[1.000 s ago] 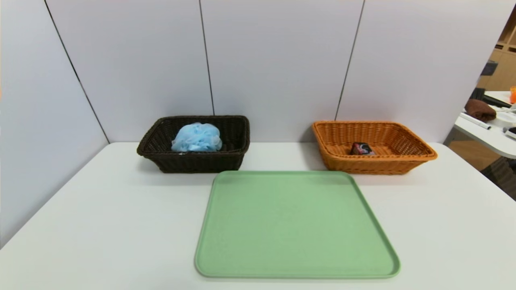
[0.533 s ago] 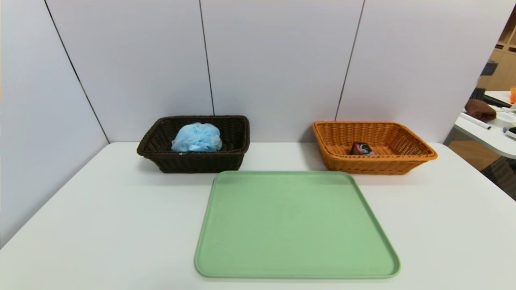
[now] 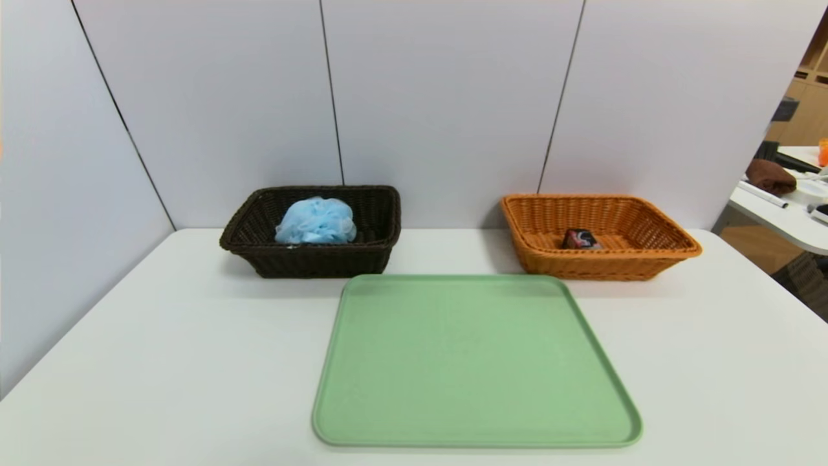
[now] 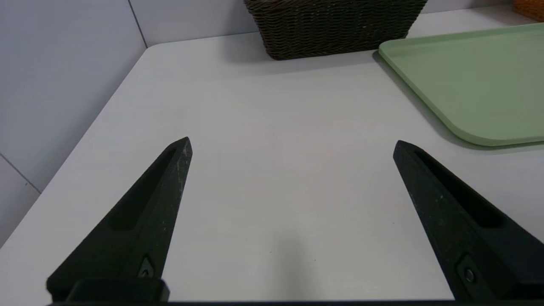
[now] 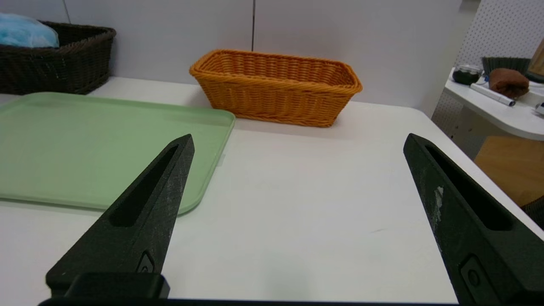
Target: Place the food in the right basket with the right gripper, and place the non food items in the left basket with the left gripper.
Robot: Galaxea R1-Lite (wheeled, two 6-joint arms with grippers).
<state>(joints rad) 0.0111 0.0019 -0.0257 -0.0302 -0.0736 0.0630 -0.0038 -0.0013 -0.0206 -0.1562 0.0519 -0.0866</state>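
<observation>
Orange basket (image 5: 276, 87) well beyond right gripper (image 5: 297, 140) (spread wide).

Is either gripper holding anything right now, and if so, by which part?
Nothing is held. The left gripper and the right gripper are both open, with only bare table between their fingers.

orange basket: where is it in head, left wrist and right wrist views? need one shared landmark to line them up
Head view: orange basket on the table's far right, just behind the green tray's right corner.
Left wrist view: only a sliver of it at the picture's top right corner.
Right wrist view: whole basket, upper middle, against the wall.
Shared landmark: the green tray, in all three views.
</observation>
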